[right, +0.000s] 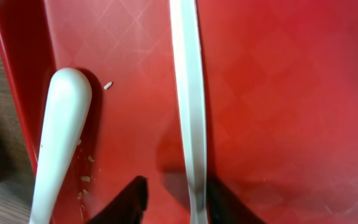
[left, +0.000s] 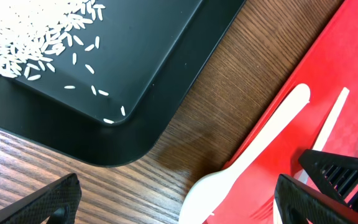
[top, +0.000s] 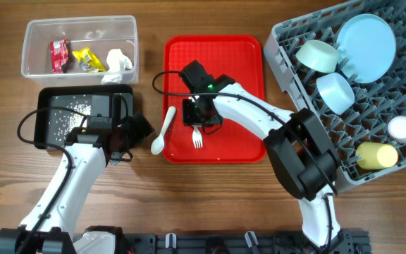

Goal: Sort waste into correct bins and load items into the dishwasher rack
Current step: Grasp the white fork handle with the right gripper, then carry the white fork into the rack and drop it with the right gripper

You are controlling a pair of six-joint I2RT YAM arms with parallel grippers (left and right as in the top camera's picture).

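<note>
The white fork [right: 188, 93] lies nearest my right wrist camera, its handle running straight between the right gripper's [right: 185, 202] fingers [right: 135, 199]. They stand narrow on either side of it, but I cannot tell whether they actually pinch it. The fork rests flat near the front left corner of the red tray [top: 245, 63], tines toward the front edge. Just beside it the white spoon [top: 163, 130] hangs over the tray's left edge, its bowl out on the table.

I judge the fork light, stiff and slick. Lying flat, it gives little to get under, so I would take it across the narrow handle about midway and expect it to swivel if held loosely.

My left gripper [left: 179, 199] hovers with jaws wide above the spoon's bowl, beside the black tray [top: 44, 120] that holds the rice grains [top: 69, 116]. The dishwasher rack [top: 287, 49] sits well apart, past the red tray's right edge.
</note>
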